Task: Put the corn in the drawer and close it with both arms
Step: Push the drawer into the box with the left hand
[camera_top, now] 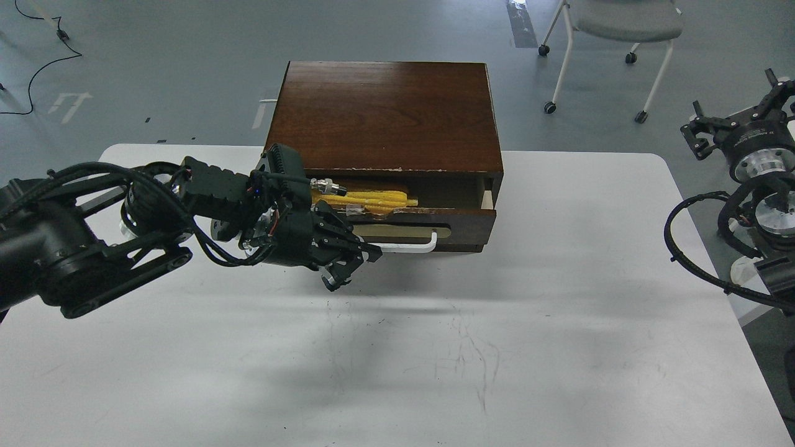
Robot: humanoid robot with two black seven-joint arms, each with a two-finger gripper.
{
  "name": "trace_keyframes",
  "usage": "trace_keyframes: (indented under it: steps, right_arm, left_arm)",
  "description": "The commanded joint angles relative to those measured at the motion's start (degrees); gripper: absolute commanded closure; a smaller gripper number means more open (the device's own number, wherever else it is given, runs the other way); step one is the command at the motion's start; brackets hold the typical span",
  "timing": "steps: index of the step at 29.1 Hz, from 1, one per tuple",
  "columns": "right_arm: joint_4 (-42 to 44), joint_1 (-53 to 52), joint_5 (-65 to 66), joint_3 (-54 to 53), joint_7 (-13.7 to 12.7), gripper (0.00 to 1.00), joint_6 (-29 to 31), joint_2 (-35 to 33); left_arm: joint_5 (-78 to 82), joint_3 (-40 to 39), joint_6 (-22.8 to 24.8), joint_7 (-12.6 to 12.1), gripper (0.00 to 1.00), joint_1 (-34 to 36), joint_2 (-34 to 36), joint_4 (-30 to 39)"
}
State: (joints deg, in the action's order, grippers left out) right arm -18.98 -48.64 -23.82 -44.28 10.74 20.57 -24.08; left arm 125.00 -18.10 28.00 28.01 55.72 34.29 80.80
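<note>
Corn (372, 200) lies inside drawer (435, 218); my left gripper (349, 259), fingers closed and empty, fronts the handle (410, 246). I would push squarely, evenly, avoiding jamming.

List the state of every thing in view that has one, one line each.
Dark brown wooden drawer: partly open, not pushed in.
Bright yellow plastic corn cob: lying inside the drawer.
White bar handle: not gripped.
Left gripper: closed, empty, just left of the handle.
Right gripper: off the white table, fingers open.
</note>
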Motion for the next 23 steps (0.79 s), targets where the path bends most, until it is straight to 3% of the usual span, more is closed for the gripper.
trace_keyframes:
  steps: [1,23]
  right_arm:
    - [0.0,-0.1,0.0,0.0,0.0,0.0,0.0,-0.2]
    - [0.0,-0.1,0.0,0.0,0.0,0.0,0.0,-0.3]
  left_arm:
    - [0.0,0.0,0.0,0.0,1.0,0.0,-1.1,-1.1]
    - [0.0,-0.5,0.0,0.0,1.0,0.7,-1.3,-4.2]
